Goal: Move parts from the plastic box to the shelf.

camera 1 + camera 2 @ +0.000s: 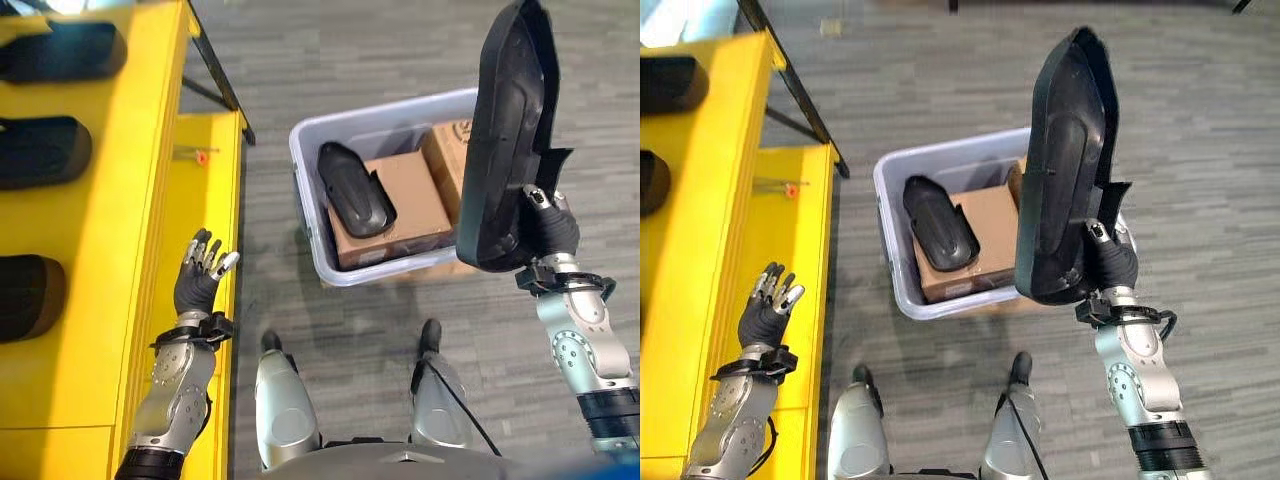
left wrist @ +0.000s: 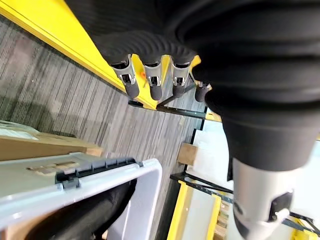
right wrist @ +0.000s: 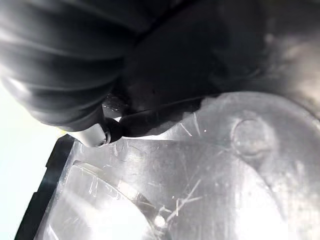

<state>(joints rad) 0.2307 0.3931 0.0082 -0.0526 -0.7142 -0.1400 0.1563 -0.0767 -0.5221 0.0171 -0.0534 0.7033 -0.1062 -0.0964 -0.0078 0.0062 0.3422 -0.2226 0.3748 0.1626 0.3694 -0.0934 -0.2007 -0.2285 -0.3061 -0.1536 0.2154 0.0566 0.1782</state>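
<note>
Along the robot's left side runs the yellow shelf, with three black parts lying on its upper level in a row, plus a lower yellow ledge carrying a small orange-red bit. Grey carpet floor everywhere else. On the floor ahead sits the plastic box, pale grey, open-topped; inside are cardboard boxes and one black part lying on top of the nearer carton. Right hand is raised over the box's right side, fingers curled round the lower end of a long black moulded part, held roughly upright, well clear of the box and its contents. Right wrist view is close up on that part's scratched glossy surface, with a fingertip pressed against it. Left hand hangs over the outer edge of the lower yellow ledge, fingers straight and slightly spread, holding nothing. Left wrist view shows its fingers in a row, relaxed, with the shelf edge beyond and the box rim below.
</note>
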